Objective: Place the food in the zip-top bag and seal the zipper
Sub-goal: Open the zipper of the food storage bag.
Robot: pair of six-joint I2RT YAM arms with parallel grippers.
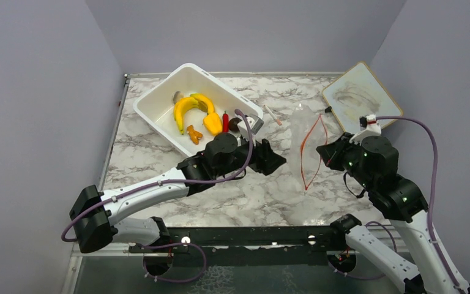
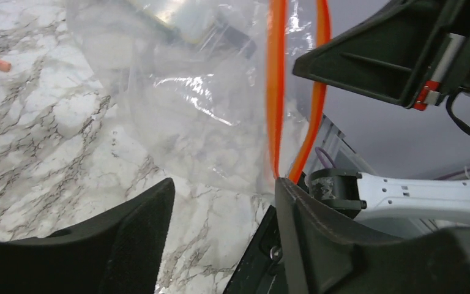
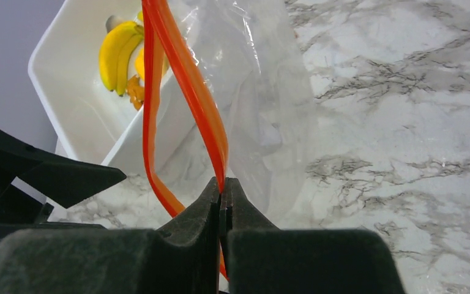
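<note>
clear zip-top bag (image 1: 295, 144) seen limp, zipper (image 3: 186, 79) mouth gaped. zipper pinched in closed right gripper (image 3: 222, 202) at bag's 3 o'clock; left gripper (image 2: 223, 193), at 9 o'clock, parted, nothing held.

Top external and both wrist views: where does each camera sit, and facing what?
Top external: above and behind, looking down at the table; left arm and right arm show.
Left wrist: on the left arm, facing the zip-top bag; its open left claw shows.
Right wrist: on the right arm, facing the tub; right claw shut on the zipper.
Both wrists share that bag.
</note>
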